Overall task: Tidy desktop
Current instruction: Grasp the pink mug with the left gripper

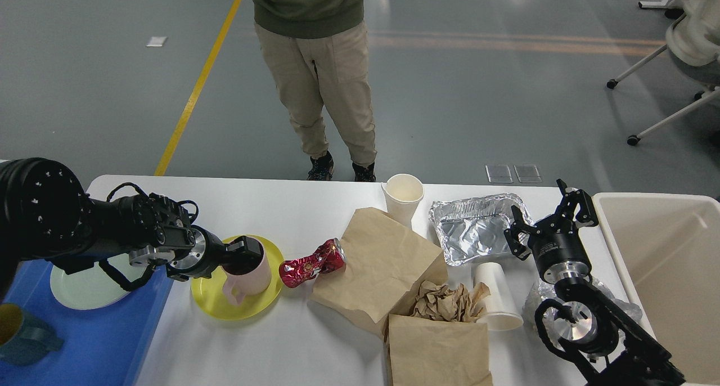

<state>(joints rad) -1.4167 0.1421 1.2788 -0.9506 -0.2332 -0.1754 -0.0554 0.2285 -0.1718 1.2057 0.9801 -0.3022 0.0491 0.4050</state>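
The white desktop (292, 341) carries mixed clutter. A pink mug (248, 276) stands on a yellow plate (225, 304) at the left. My left gripper (247, 250) reaches in from the left and sits at the mug's rim, one finger over the dark opening; its grip is not readable. A crushed red can (312, 264) lies just right of the plate. My right gripper (548, 217) hangs open beside the right edge of a crumpled foil tray (469, 228), holding nothing.
Two brown paper bags (382, 262) (439, 349), crumpled paper (444, 301) and two paper cups (403, 193) (495, 299) fill the middle. A blue tray (95, 341) at left holds a green plate (79, 290) and blue mug (22, 332). A beige bin (669, 262) stands right. A person (315, 65) stands behind.
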